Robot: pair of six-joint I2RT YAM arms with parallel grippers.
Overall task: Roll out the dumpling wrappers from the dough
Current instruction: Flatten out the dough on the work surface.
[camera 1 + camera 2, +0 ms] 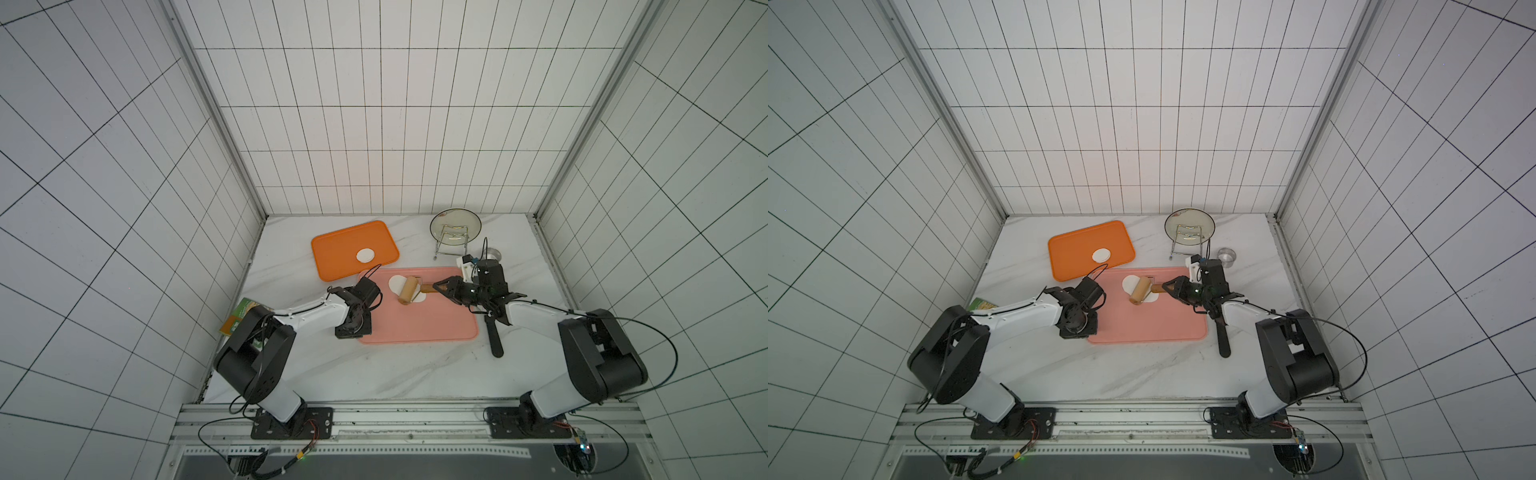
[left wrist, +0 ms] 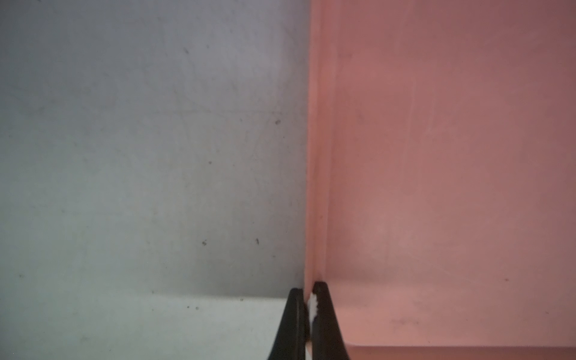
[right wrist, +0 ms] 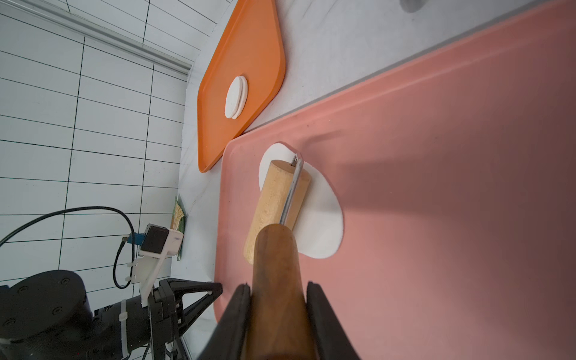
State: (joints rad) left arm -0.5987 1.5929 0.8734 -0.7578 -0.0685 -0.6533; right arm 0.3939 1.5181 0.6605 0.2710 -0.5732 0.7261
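Dough [image 3: 321, 218] lies flattened on the far-left part of the pink board [image 2: 436, 156], with the wooden roller [image 3: 274, 199] resting across it. Your right gripper [image 3: 278, 288] is clamped on the roller's dark handle, so you can drive the barrel over the sheet. Your left gripper [image 2: 308, 299] is pinched tight on the board's left rim, probably so the board does not slide under that push. The cut dumpling wrappers [image 3: 236, 97] sit stacked on the orange tray [image 1: 340, 249], farther left, out of the roller's way.
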